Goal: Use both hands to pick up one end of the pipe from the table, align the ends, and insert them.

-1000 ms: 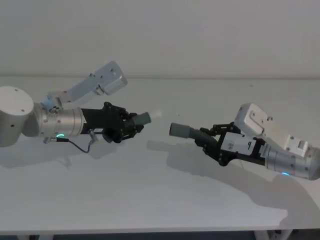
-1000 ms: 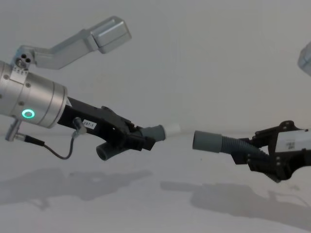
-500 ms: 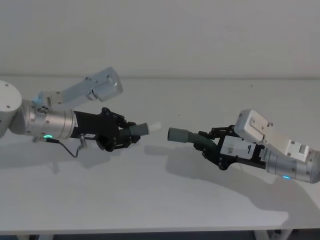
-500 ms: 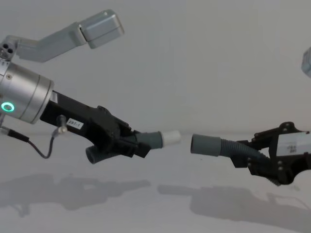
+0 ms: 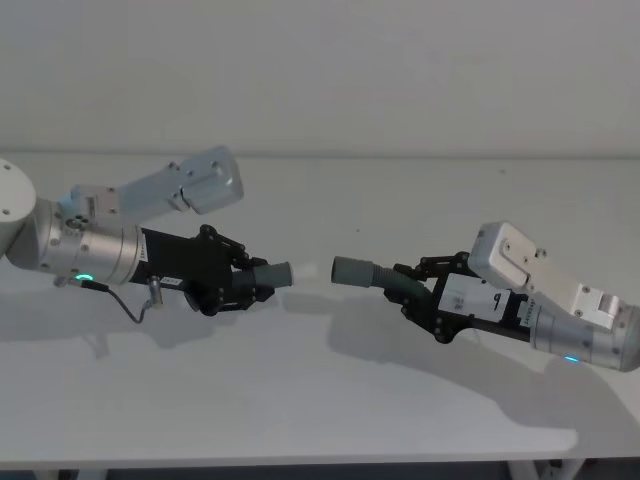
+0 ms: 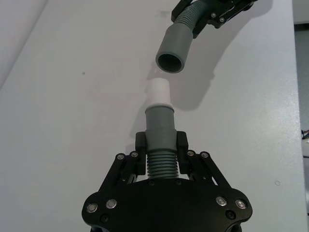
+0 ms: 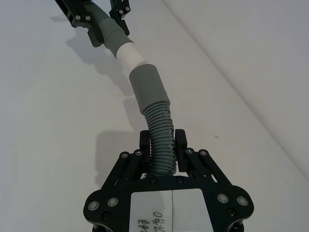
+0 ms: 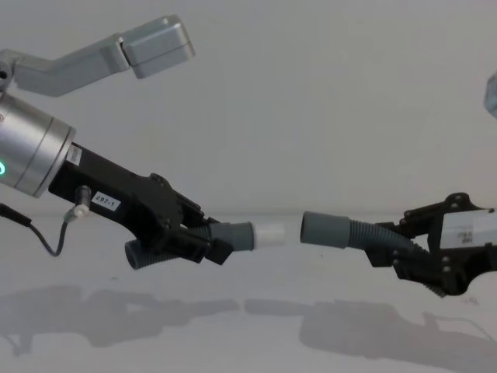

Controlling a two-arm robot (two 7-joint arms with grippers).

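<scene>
With both pieces lifted off the bench (image 5: 300, 400), the left end effector (image 8: 203, 237) clamps the white-tipped hose (image 8: 252, 234), the right end effector (image 8: 388, 252) clamps the grey-sleeved hose (image 8: 342, 231); tip faces sleeve mouth across a narrow gap, axes nearly level.

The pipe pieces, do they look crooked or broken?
Nothing looks broken. The left gripper holds the piece with the white tip, the right gripper the one with the grey sleeve. The ends face each other, apart, slightly off line in the left wrist view.
</scene>
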